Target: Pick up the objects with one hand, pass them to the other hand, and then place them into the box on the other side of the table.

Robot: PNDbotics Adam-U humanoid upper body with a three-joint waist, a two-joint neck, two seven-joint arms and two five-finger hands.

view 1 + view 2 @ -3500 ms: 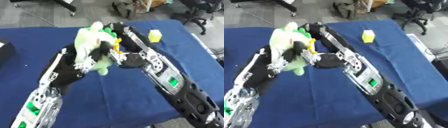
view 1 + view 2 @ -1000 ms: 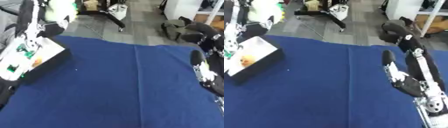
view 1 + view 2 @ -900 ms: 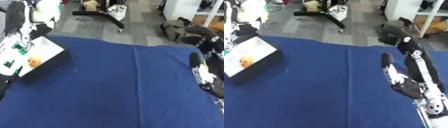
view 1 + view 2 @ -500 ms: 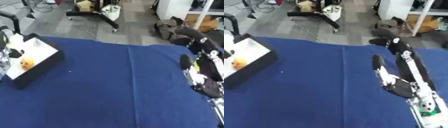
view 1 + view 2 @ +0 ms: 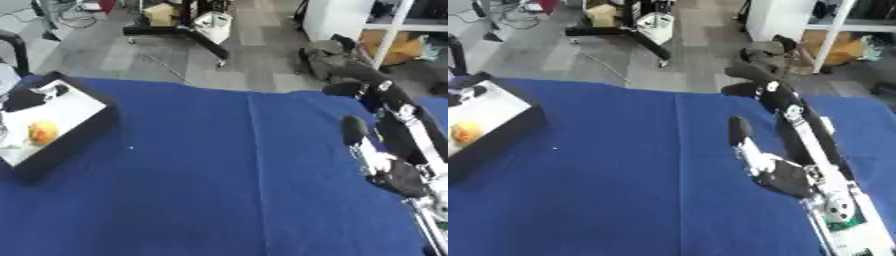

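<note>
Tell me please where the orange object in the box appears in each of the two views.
Left eye view: orange object at the far left, inside the white-lined box.
Right eye view: at the very left edge, wholly in view.
Shared landmark: the right hand, open, over the blue table.

I can read no writing anywhere: none on my right hand at the right of the frame, none on the box at the left edge, none on the blue table, and nothing legible on the shelves in the upper right.
</note>
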